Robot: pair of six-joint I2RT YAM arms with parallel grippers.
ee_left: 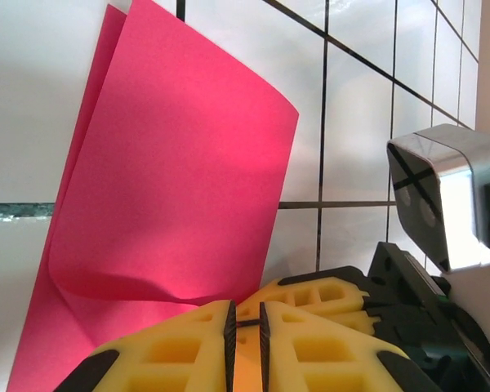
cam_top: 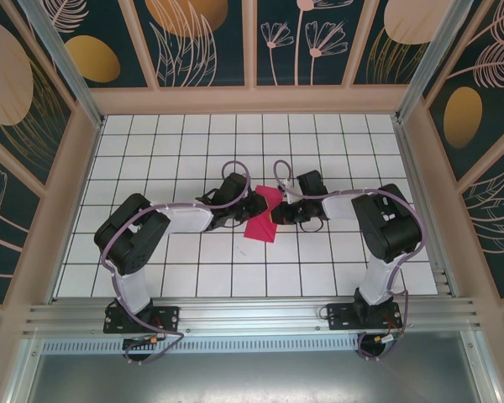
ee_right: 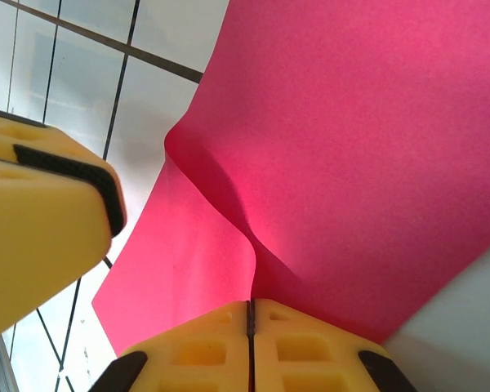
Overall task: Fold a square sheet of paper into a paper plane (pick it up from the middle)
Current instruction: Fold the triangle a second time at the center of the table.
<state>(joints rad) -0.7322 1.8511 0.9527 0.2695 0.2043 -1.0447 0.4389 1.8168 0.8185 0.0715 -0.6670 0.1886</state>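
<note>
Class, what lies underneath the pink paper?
White tiled table surface with dark grid lines shows around the sheet of paper; the tiles directly beneath are covered.

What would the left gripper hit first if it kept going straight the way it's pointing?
The paper: it curves up directly ahead of the left gripper, right at its tips. The right gripper, pinching the same sheet, sits just beyond and to one side, so it is probably next, though depth is unclear.
</note>
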